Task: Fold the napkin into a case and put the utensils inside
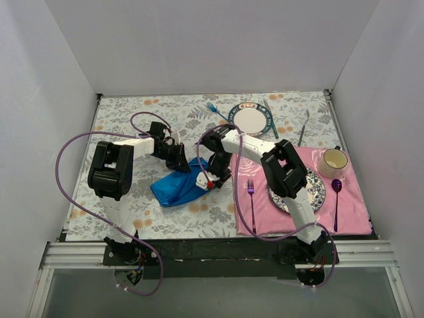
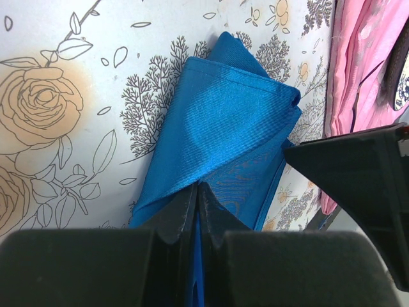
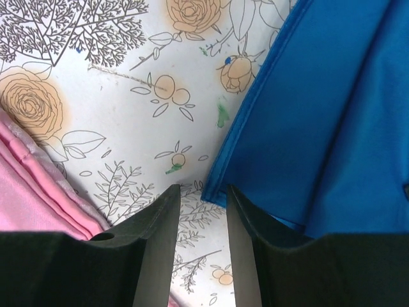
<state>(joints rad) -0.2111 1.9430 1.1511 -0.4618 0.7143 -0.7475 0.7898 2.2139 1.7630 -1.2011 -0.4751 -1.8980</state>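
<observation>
Our left claw [image 2: 197,187] pinched the bunched blue napkin [image 2: 223,121]; our right claw [image 3: 202,190], at its 3 o'clock, was half open, empty.

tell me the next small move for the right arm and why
Probably nudge the right gripper onto the napkin edge and close. Its jaws stand apart with nothing between them, the blue edge just ahead, while the left gripper is shut on the cloth's other side.
</observation>
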